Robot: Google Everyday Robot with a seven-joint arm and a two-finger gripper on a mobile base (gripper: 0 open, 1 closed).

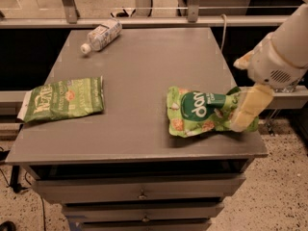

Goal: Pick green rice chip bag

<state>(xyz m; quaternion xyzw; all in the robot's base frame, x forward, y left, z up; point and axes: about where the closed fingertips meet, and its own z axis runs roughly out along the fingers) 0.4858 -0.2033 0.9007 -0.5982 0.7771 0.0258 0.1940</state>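
Lying on the surface, the green rice chip bag is being overlapped at right by the tool; its grip cannot be told.

We see a grey table carrying a clear bottle at upper left, an olive bag at left, and the green rice chip bag right of centre, with the gripper at its right end.
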